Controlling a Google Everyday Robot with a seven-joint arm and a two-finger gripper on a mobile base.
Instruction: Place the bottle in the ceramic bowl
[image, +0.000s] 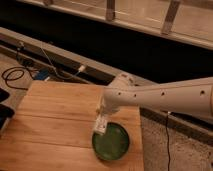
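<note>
One bottle (101, 124), one ceramic bowl (111, 142), one arm (165, 96). The gripper (103, 118) hangs at the bowl's upper-left rim, clamped tight on the bottle, which points down with its lower end just over the rim (touching or not, can't tell). The bowl sits near the right edge of a wooden tabletop (50, 120). Cables (20, 75) lie on the floor behind, below a dark ledge.
</note>
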